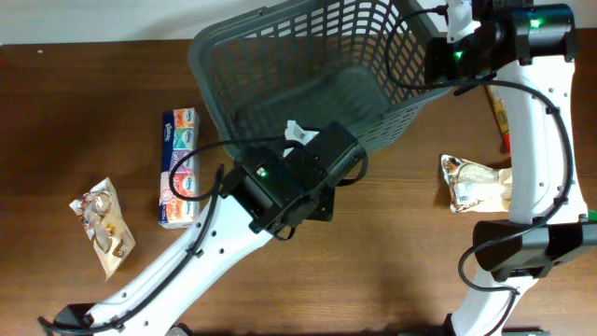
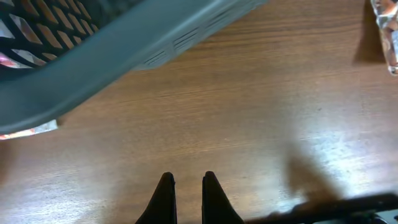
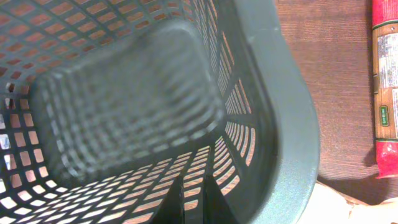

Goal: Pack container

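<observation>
Overhead: basket (image 1: 308,70) sits at 12 o'clock on the table (image 1: 392,271), upright, its open mouth facing up. Nothing visible inside it; the floor shows bare in the right wrist view.

Right gripper (image 3: 193,205) at 1 o'clock, at the basket's right-hand end. Wrist view looks straight into the basket with the thick rim at 3 o'clock. Jaws shut on nothing, above the lattice wall.

Left gripper (image 2: 186,182) mid-table, at the basket's 6 o'clock side. Fingers (image 2: 165,198) pinched nearly together, nothing between them, bare wood beyond. Basket rim crosses the top of its view, apart from the fingertips.

Loose items on the table:
- colourful tissue pack (image 1: 179,168) at 9 o'clock, near the basket
- snack bag (image 1: 104,226) at 8 o'clock, well apart
- crinkled foil packet (image 1: 471,183) at 3 o'clock, beside the right arm
- long red-ended packet (image 3: 385,87) at 2 o'clock, just beside the basket rim
</observation>
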